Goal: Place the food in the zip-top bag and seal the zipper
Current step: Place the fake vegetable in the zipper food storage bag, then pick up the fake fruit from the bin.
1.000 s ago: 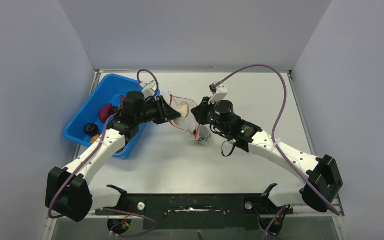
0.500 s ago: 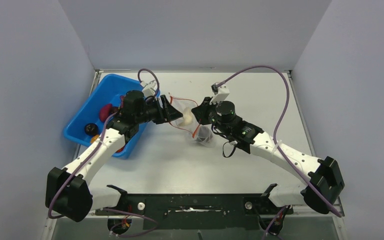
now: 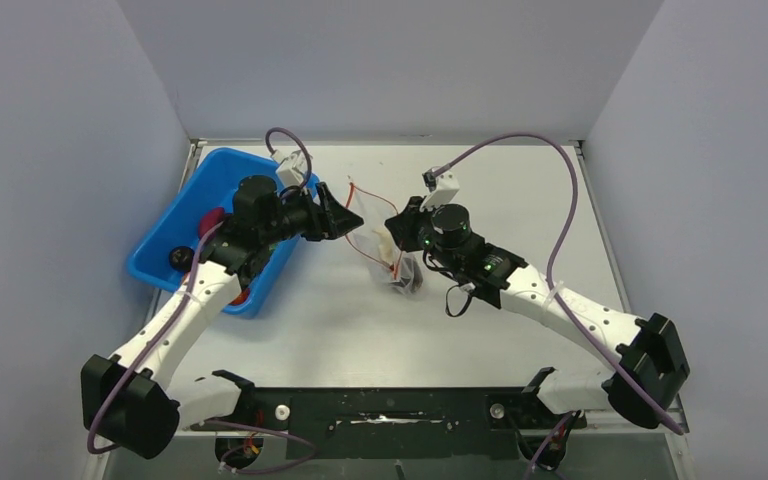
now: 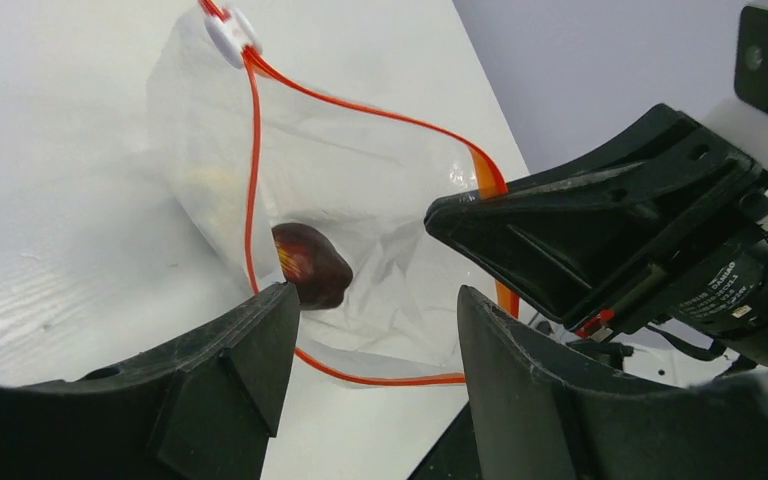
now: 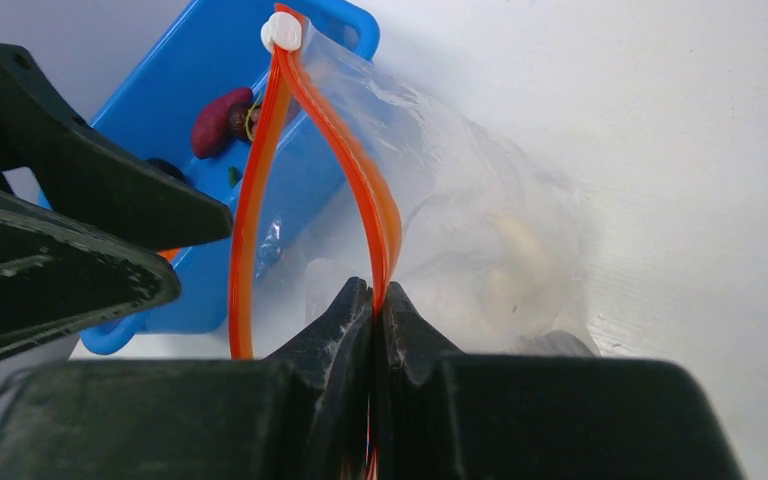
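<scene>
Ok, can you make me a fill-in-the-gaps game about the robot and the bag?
The right gripper is shut on the ____ zipper of the zip-top bag.
The left gripper is open and holds ____.
Some food lies in the ____ bin.
Missing words: red, nothing, blue.

A blue bin [image 3: 185,200] sits at the white table's [image 3: 505,180] left edge.

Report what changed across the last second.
The left gripper opened, dropped the white food piece into the zip-top bag, and drew back toward the blue bin. The right gripper stayed shut on the zipper, keeping the mouth open; the dark piece stayed inside.
</scene>
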Controlling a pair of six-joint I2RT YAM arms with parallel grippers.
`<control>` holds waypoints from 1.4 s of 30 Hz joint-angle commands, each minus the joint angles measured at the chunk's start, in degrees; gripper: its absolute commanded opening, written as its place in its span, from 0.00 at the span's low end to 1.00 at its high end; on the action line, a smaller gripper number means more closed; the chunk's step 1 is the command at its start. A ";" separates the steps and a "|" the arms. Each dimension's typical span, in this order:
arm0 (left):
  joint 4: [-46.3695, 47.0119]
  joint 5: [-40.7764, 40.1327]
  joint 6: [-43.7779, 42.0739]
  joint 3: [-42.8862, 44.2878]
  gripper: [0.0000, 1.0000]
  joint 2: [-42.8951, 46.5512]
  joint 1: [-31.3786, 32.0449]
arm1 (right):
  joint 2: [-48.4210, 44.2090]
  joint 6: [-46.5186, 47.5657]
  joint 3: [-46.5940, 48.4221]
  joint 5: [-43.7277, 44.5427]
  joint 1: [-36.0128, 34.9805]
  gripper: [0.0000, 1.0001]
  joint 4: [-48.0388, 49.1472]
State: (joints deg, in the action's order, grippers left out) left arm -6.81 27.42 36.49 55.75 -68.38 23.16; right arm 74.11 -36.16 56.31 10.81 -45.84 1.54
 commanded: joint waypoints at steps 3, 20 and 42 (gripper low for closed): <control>-4.55 -9.55 -7.86 7.31 0.58 4.12 -0.71 | -4.98 1.81 -0.72 4.09 -0.06 0.00 1.20; -10.12 -21.28 -12.77 7.76 0.53 -1.19 -19.64 | -9.75 2.12 -4.72 6.17 0.54 0.00 -0.33; 6.50 -23.47 5.54 -0.91 0.41 -18.66 -37.21 | -11.68 2.46 -4.83 5.71 1.11 0.00 -1.15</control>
State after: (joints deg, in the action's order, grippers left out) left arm -8.01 2.74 36.56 55.53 -85.45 -11.73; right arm 64.42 -33.50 51.07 15.49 -45.01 -2.31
